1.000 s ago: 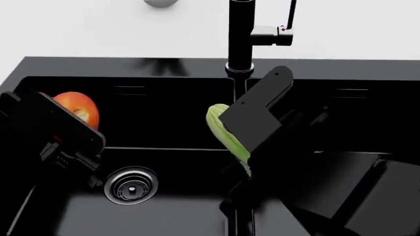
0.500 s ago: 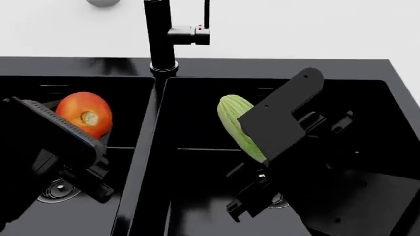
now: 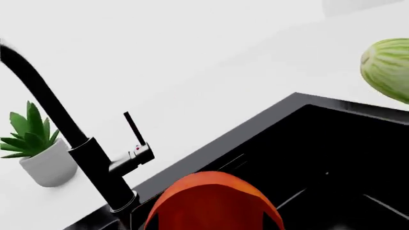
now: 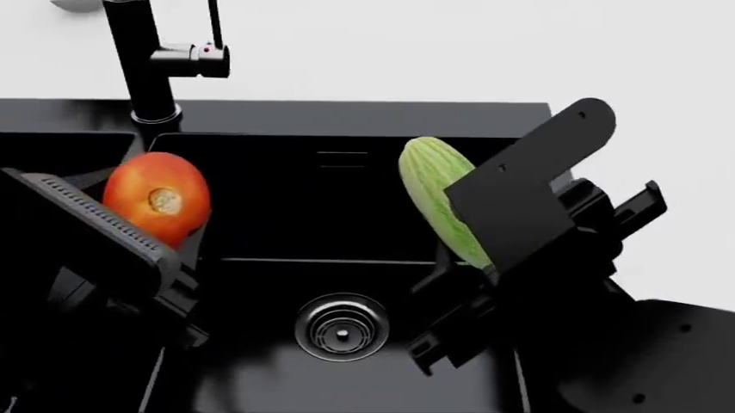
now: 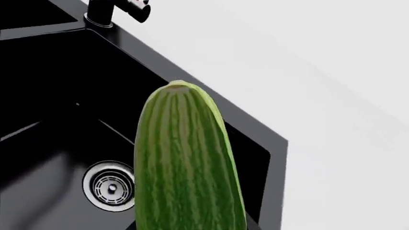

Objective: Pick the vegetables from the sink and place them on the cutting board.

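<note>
Tomato at 9 o'clock, cucumber at 3, both above the sink; drain at 6, faucet at 11.

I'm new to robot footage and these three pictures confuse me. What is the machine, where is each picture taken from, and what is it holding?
This is a simulated two-armed robot, steered by a person. One picture comes from a camera on its head, looking down over a black sink with a faucet and a round drain. The other two come from cameras on each arm, near the gripper.

In the head view, the left gripper holds a red tomato, and the right gripper holds a green cucumber. Both vegetables are lifted above the basin. Each wrist camera shows its own vegetable close up: the tomato and the cucumber.

The left wrist view also shows a small potted plant on the white counter. No cutting board is in view.
</note>
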You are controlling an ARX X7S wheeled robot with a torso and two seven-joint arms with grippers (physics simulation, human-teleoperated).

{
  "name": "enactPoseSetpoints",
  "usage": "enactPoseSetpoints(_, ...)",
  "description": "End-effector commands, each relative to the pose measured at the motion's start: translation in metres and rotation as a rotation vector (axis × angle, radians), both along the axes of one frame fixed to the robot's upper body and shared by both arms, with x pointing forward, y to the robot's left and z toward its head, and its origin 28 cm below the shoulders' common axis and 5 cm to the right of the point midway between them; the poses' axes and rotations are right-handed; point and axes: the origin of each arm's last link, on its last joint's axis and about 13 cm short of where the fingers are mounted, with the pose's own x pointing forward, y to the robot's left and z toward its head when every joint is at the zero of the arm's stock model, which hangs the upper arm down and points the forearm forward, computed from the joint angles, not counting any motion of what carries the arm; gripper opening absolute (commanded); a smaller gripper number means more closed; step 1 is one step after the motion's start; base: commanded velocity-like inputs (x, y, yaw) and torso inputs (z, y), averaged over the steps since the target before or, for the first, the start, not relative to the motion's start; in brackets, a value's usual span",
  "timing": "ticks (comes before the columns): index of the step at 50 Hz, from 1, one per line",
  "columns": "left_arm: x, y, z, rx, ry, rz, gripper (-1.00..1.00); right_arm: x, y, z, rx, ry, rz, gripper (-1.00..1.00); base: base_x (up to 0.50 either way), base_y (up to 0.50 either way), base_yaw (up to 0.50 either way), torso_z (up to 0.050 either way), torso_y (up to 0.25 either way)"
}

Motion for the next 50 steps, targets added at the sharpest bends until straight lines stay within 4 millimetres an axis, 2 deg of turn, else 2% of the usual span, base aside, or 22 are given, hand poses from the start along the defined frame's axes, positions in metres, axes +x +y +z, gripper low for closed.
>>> enactPoseSetpoints(1, -0.0021, -0.0025, 0.0049, -0.023, -0.013, 0.001, -1.00, -0.0043, -0.0052, 0.0124, -0.011, -0.059, -0.018, -1.00, 0.00, -0.50, 0.00, 0.000, 0.000)
enactPoseSetpoints(50, -0.0059, -0.0008, 0.0063, -0.038, -0.030, 0.010, -1.00, -0.0052, -0.0043, 0.0183, 0.007, -0.079, -0.008, -1.00, 0.01, -0.50, 0.00, 0.000, 0.001)
